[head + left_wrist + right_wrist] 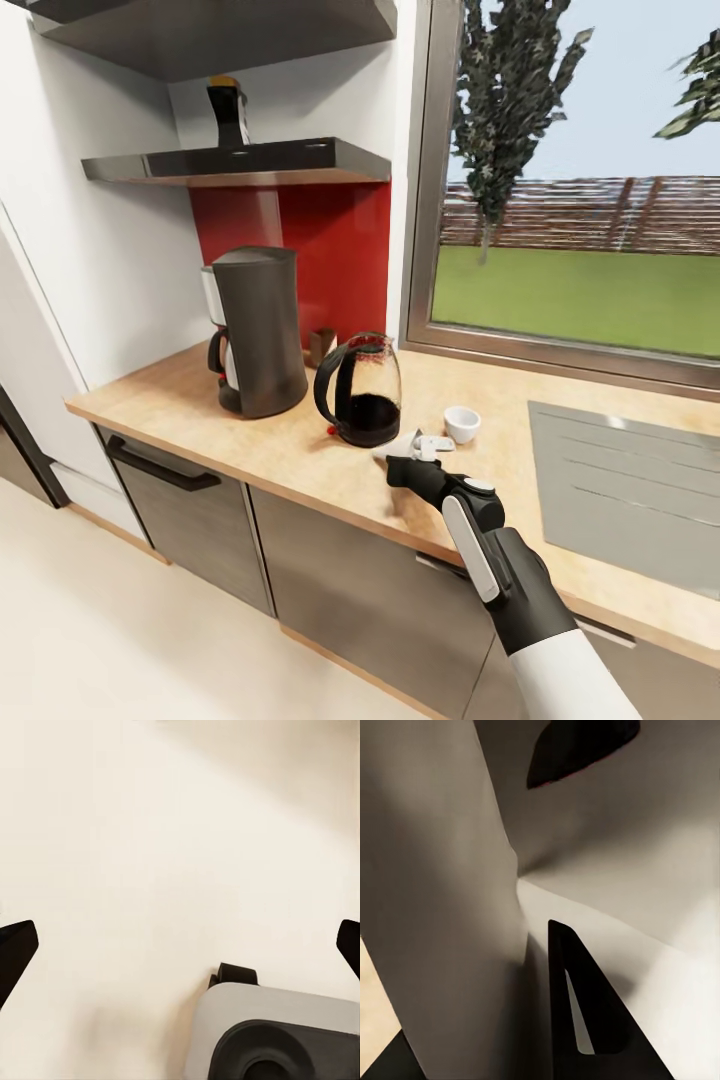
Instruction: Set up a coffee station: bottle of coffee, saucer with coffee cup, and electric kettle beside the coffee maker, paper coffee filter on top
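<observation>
The coffee maker stands upright on the table, near its left end, in front of the red backsplash. Just to its right is the electric kettle, a glass jug with a black handle and dark liquid in its base, also upright on the table. Behind the two, against the backsplash, a small brown thing shows, too hidden to name. The white coffee cup sits on the table to the right of the kettle, apart from it.

Between kettle and cup, the right tool reaches in low over the table, its arm coming from the lower right. A pale, folded sheet, apparently the paper coffee filter, lies at its tip; in the right wrist view this white paper sits close against a black finger, but I cannot tell whether the tool is clenched on it.

The bottle of coffee, dark with a yellow cap, stands on the kitchen shelf above the coffee maker.

In the left wrist view the left tool is released, its black fingertips far apart over a cream floor, with a grey part of the robot below.

A window looks onto grass, a fence and trees; a grey drainboard is set into the table at the right.
</observation>
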